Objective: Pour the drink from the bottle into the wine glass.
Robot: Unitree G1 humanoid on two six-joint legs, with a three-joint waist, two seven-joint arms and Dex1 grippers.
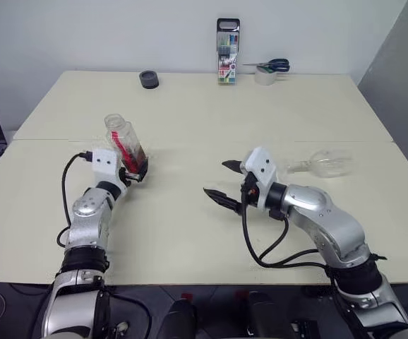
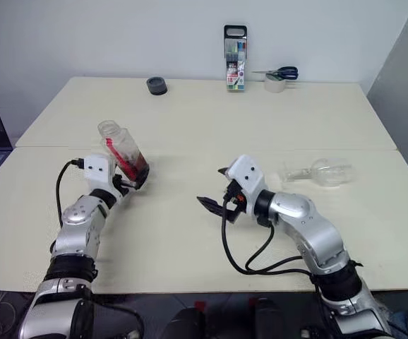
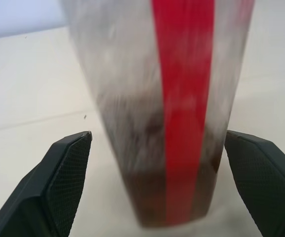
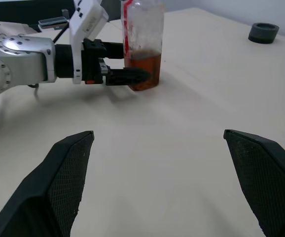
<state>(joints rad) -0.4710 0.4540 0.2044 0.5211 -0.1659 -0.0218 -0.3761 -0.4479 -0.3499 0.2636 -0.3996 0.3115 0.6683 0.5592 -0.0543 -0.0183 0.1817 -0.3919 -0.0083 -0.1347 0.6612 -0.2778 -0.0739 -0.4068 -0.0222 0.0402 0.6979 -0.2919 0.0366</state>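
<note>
Bottle (image 1: 125, 146) sits at left of centre on the table (image 1: 190, 120), upright, between the spread fingers of your left gripper (image 1: 135, 171); right gripper (image 1: 222, 181) spread, empty. Wine glass (image 1: 324, 164) lies toppled at right. Fragile, rolls; take it by the stem.

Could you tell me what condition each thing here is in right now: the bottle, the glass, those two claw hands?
Small clear plastic bottle with red label strip: uncapped, upright, between the left fingers.
Reddish-brown drink: a little, low in the bottle.
Clear stemmed wine glass: lying on its side, empty.
Left gripper: open, fingers apart from the bottle.
Right gripper: open, holding nothing.
</note>
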